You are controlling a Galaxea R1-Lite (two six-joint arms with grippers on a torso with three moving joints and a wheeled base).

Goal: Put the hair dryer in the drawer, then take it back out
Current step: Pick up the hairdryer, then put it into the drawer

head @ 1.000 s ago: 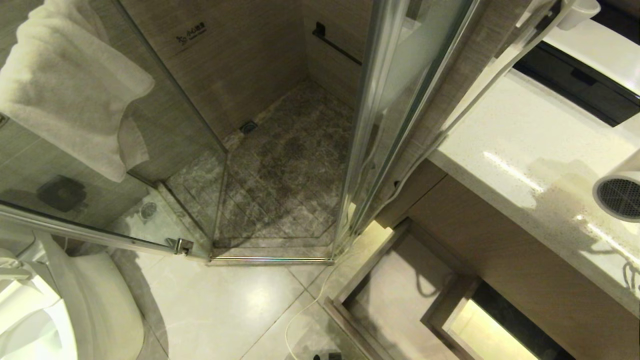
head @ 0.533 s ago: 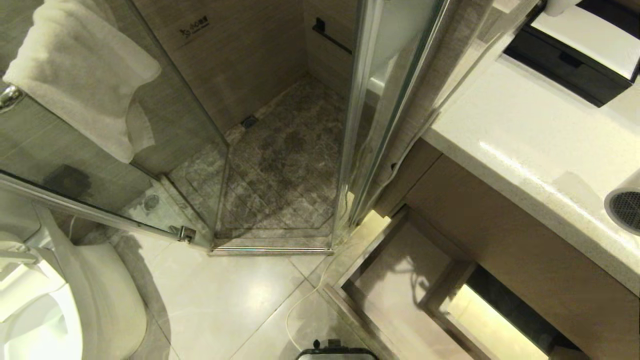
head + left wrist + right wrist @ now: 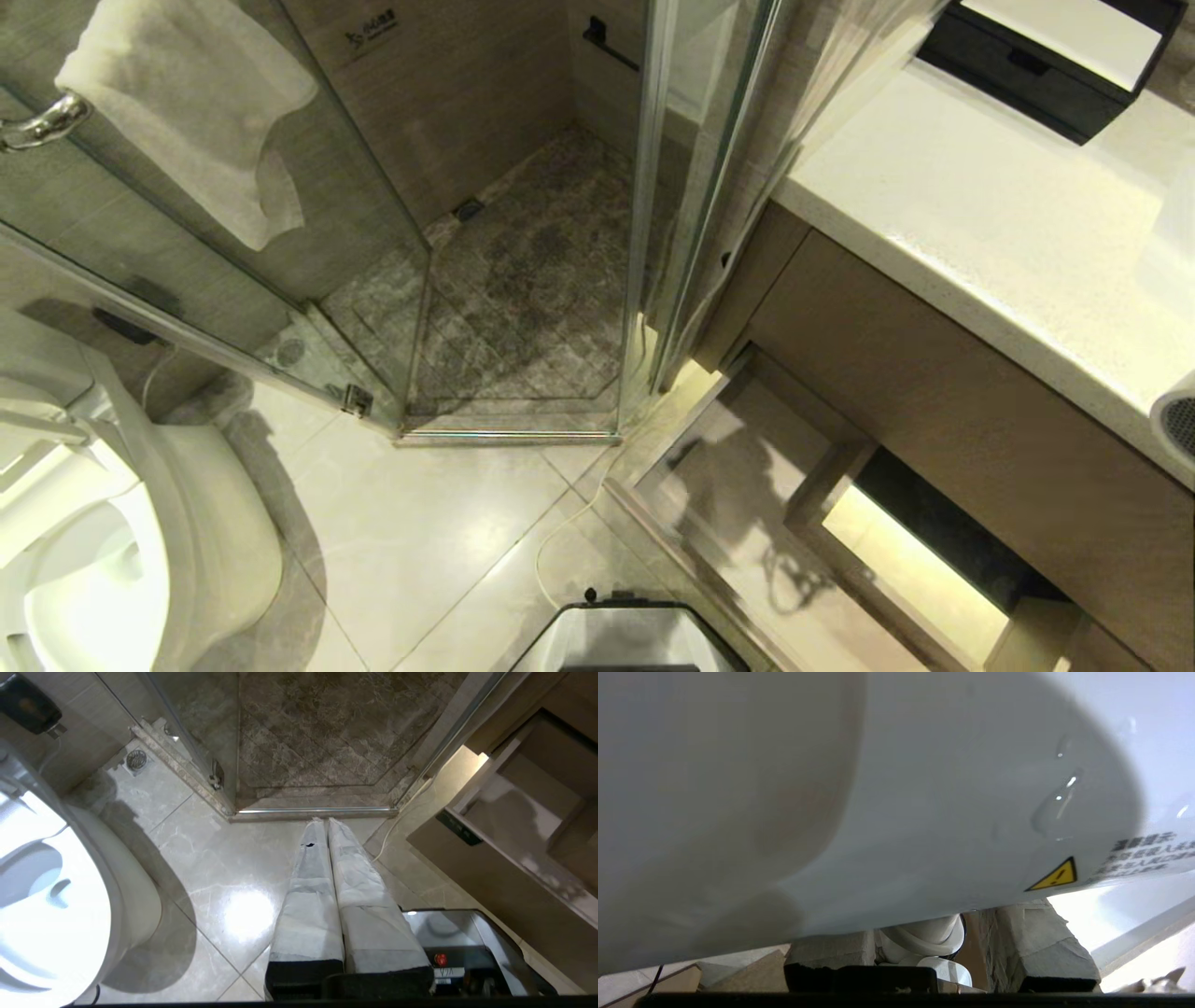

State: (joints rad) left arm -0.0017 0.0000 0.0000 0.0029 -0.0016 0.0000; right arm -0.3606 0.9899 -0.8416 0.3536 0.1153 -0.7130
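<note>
The right gripper (image 3: 920, 947) has its fingers (image 3: 1041, 947) closed around the white hair dryer (image 3: 924, 812), which fills the space just beyond them. The left gripper (image 3: 322, 821) hangs with fingers pressed together above the floor (image 3: 224, 882), the open drawer (image 3: 514, 826) off to its side.

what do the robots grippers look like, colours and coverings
The left gripper has two long tapering fingers wrapped in creased white tape or cloth, with a small dark nick on one, set in black mounts. The right gripper's fingers carry the same wrinkled whitish wrap on black bases.
</note>
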